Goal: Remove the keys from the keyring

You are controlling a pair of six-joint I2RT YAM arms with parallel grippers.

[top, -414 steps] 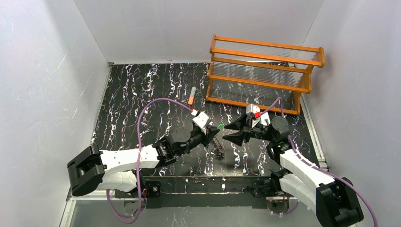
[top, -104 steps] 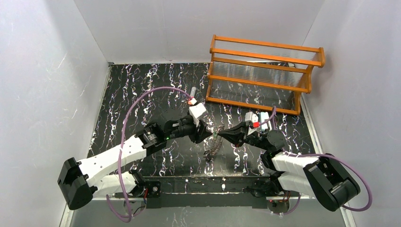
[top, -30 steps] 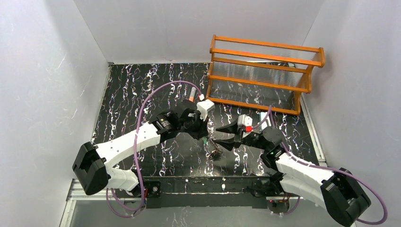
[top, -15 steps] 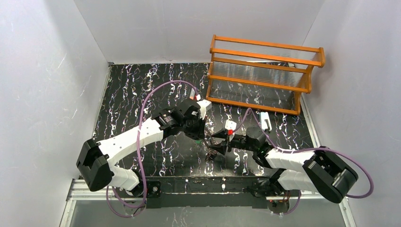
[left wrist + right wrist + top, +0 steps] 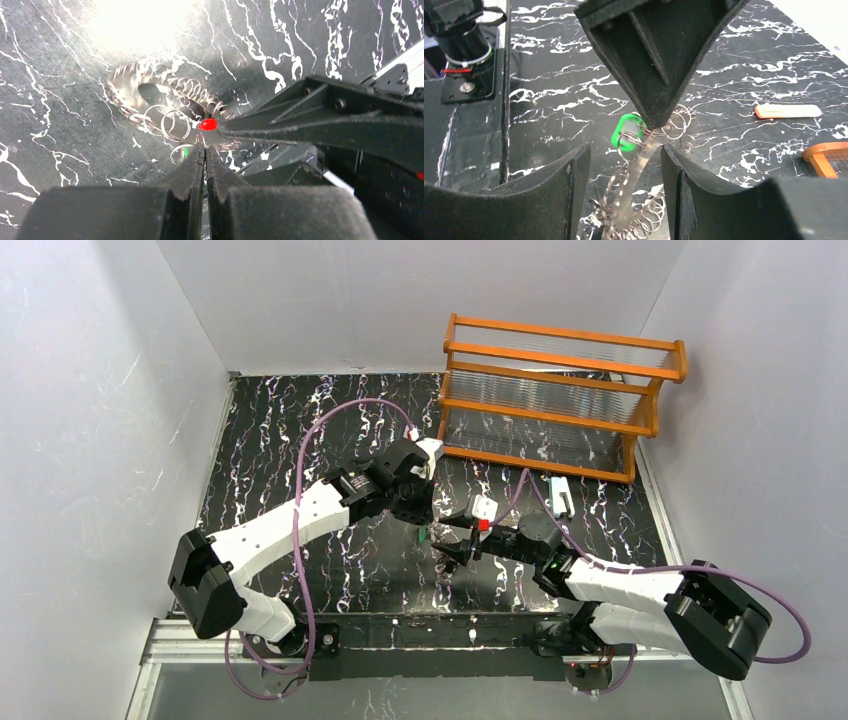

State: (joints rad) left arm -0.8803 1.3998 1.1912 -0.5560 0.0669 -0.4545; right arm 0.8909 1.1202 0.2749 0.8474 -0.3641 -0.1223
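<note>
Left gripper (image 5: 204,152): fingers pressed together, no gap between the pads. A thin wire loop of the keyring (image 5: 127,87) is pinched at the very tips. In the right wrist view the closed tip comes down from 12 o'clock. A pale strand of the bundle hangs down from it, clear of the table, so the keyring hangs from this grip.

Right gripper (image 5: 624,155): jaws spread, one finger on each side of the lifted strand. The strand runs closer to the finger on the view's right side. Cannot tell whether it touches.

Keyring, top view: hanging above the black marbled table (image 5: 280,440), about 6 o'clock from the table's centre, between the two gripper tips. Left wrist view: toothed grey rim and dark hole hang in the air at 10 o'clock from the closed fingertips. A coil of small split rings trails from it toward them.

Green key (image 5: 618,137): hangs just beside the left gripper's tip, at its 8 o'clock in the right wrist view, on one of the small rings.

Red key (image 5: 207,124): just above the left fingertips in the left wrist view, touching or nearly touching the point of the right gripper's finger that enters from 3 o'clock. A third key not made out.

Surroundings: orange wooden rack (image 5: 565,358) at 1 o'clock on the table. White-blue clip (image 5: 558,495) lies just in front of it, well apart from the keyring. Orange-and-grey tube (image 5: 788,111) lies flat on the table beyond the grippers.
</note>
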